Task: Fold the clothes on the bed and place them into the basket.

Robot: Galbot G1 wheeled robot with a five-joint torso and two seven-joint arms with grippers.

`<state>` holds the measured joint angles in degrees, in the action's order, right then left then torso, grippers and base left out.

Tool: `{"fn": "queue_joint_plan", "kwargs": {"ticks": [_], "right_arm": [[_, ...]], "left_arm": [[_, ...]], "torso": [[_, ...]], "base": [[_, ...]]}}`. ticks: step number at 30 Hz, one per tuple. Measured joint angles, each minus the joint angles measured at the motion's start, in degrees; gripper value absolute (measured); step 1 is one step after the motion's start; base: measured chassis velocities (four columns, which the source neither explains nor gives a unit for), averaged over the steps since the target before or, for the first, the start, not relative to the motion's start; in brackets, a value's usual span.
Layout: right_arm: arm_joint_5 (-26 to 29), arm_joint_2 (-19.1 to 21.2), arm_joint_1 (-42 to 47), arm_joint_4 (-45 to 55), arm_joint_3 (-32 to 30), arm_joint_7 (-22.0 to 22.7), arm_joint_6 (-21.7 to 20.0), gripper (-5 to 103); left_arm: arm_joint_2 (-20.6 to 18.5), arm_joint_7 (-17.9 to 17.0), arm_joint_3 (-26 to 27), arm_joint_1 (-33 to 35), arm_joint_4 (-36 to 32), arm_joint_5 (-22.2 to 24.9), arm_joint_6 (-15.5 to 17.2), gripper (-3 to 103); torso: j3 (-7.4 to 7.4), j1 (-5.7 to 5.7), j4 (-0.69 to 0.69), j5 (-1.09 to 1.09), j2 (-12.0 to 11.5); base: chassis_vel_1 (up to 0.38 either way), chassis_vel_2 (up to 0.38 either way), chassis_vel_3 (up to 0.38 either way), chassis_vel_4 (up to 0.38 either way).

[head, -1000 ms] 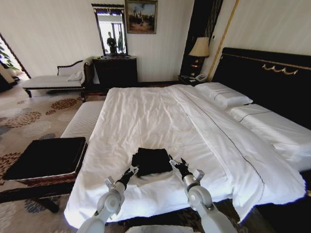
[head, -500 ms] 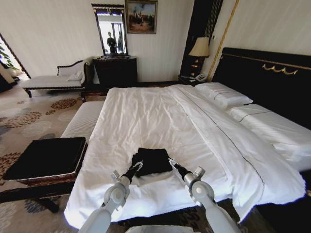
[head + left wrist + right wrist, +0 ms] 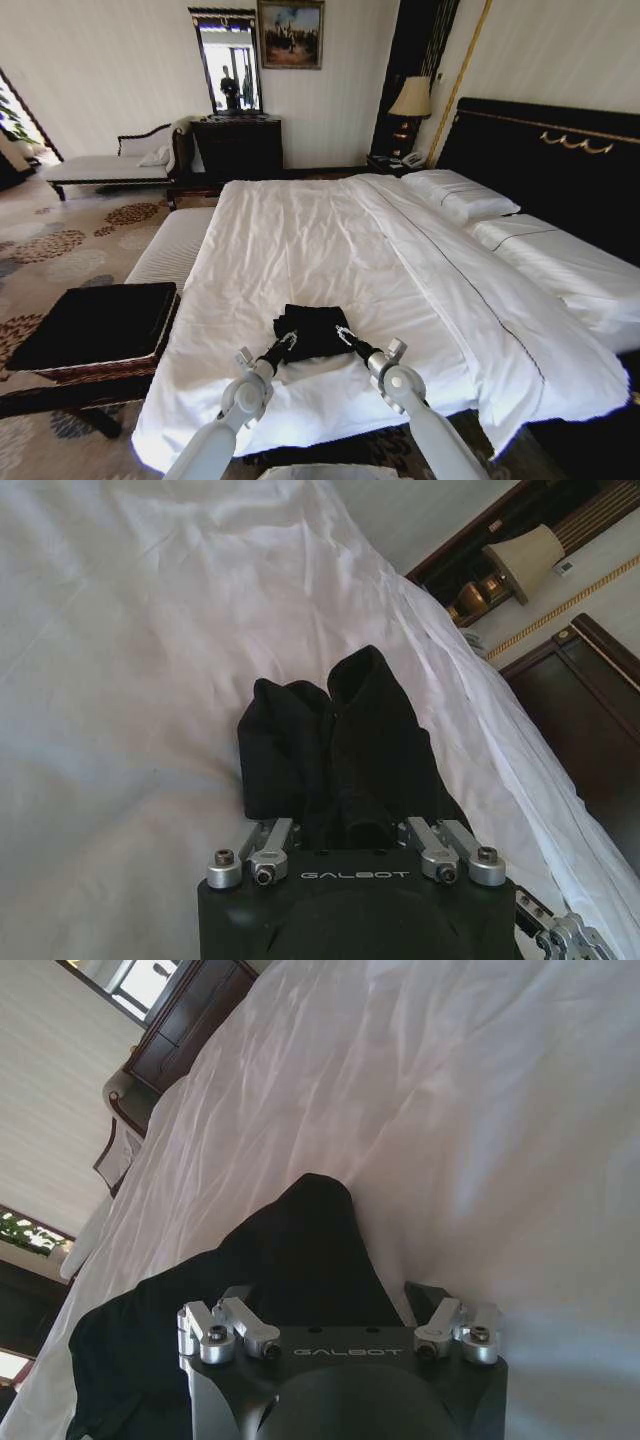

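Both grippers, left (image 3: 289,340) and right (image 3: 345,334), are closing on the folded shirt (image 3: 312,328) at lower centre; basket (image 3: 60,368), lower left, awaits.

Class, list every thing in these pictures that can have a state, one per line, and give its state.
T-shirt: folded into a compact bundle, lying on the bed near its foot.
Bed: made, white duvet spread flat.
Basket: on the bench beside the bed, nothing in it.
Left claw: at the bundle's left edge, touching the fabric.
Right claw: at the bundle's right edge, touching the fabric.
Bedside lamp: unlit.
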<state>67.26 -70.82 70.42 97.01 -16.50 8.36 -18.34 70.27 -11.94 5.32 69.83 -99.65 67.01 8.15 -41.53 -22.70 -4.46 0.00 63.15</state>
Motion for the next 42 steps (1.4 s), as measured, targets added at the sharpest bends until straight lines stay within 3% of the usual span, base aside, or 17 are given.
{"fn": "queue_joint_plan", "kwargs": {"ticks": [1, 3, 4, 7, 9, 13, 14, 16, 19, 21, 23, 30, 42], "right_arm": [[0.0, 0.0, 0.0, 0.0, 0.0, 0.0, 0.0, 83], [-0.1, 0.0, 0.0, 0.0, 0.0, 0.0, 0.0, 72], [-0.2, 0.0, 0.1, 0.1, 0.0, 0.0, 0.1, 66], [-0.2, -0.1, 0.1, 0.2, 0.0, 0.0, 0.1, 61], [-0.1, 0.0, 0.0, 0.3, 0.2, 0.0, 0.2, 50], [-0.1, -0.2, -0.2, 0.6, 0.3, 0.0, 0.2, 39], [-0.1, -0.3, -0.2, 0.9, 0.3, 0.0, 0.3, 28], [-0.1, -0.3, -0.2, 1.1, 0.3, 0.0, 0.3, 28], [-1.2, -0.5, 0.5, 2.2, 0.3, 0.0, 0.6, 13], [-1.5, -0.5, 0.6, 2.3, 0.3, 0.0, 0.7, 13], [-3.2, -0.5, 1.3, 3.3, 0.2, 0.2, 1.4, 6], [-6.5, -0.5, 2.8, 8.7, 0.2, 1.9, 4.7, 6], [-10.4, -2.3, 4.5, 13.7, 0.4, 3.1, 6.2, 6]], "left_arm": [[0.0, 0.0, 0.0, 0.0, 0.0, 0.0, 0.0, 40], [0.2, -0.1, -0.2, 0.0, 0.1, -0.2, 0.1, 35], [0.4, -0.1, -0.2, 0.2, 0.2, -0.5, 0.1, 24], [0.6, -0.1, -0.2, 0.6, 0.2, -0.8, 0.1, 19], [0.7, -0.1, 0.0, 0.8, 0.3, -1.1, 0.1, 11], [0.7, -0.2, 0.1, 0.8, 0.3, -1.1, 0.1, 11], [0.7, -0.2, 0.2, 0.8, 0.1, -1.2, 0.1, 11], [0.7, -0.2, 0.1, 0.8, 0.0, -1.2, 0.1, 11], [0.8, -0.3, 0.2, 1.0, -1.2, -1.5, -0.2, 11], [0.8, -0.3, 0.2, 1.2, -1.7, -1.6, -0.2, 11], [0.4, -0.4, 0.4, 2.0, -4.0, -2.2, -0.3, 11], [-0.8, -1.0, 2.1, 4.6, -9.5, -2.5, -0.4, 11], [-2.6, -1.7, 4.5, 8.3, -15.6, -4.0, -0.1, 11]], "torso": [[0.00, 0.00, 0.00, 0.00, 0.0], [0.00, 0.00, 0.01, 0.00, 0.0], [0.00, 0.00, 0.00, 0.00, 0.0], [0.00, 0.00, 0.00, 0.00, 0.0], [0.00, 0.00, 0.00, 0.00, 0.0], [0.00, 0.00, 0.00, 0.00, 0.0], [0.00, 0.00, 0.00, 0.00, 0.0], [0.00, 0.00, 0.01, 0.00, 0.0], [0.00, 0.00, 0.00, -0.01, 0.0], [0.00, 0.00, 0.00, 0.00, 0.0], [0.00, 0.00, 0.00, 0.00, 0.0], [0.01, 0.00, 0.00, -0.01, 0.0], [0.01, 0.01, 0.00, 0.00, 0.0]], "base": [[0.000, 0.000, 0.000, 0.000], [0.000, 0.000, 0.000, 0.000], [0.000, 0.000, 0.000, 0.000], [0.000, 0.000, 0.000, 0.000], [0.000, 0.000, 0.000, 0.000], [0.000, 0.000, 0.000, 0.000], [0.000, 0.000, 0.000, 0.000], [0.000, 0.000, 0.000, 0.000], [0.000, 0.000, 0.000, 0.000], [0.000, 0.000, 0.000, 0.000], [0.000, 0.000, 0.000, 0.000], [0.000, 0.000, 0.000, 0.000], [0.000, 0.000, 0.000, 0.000]]}}
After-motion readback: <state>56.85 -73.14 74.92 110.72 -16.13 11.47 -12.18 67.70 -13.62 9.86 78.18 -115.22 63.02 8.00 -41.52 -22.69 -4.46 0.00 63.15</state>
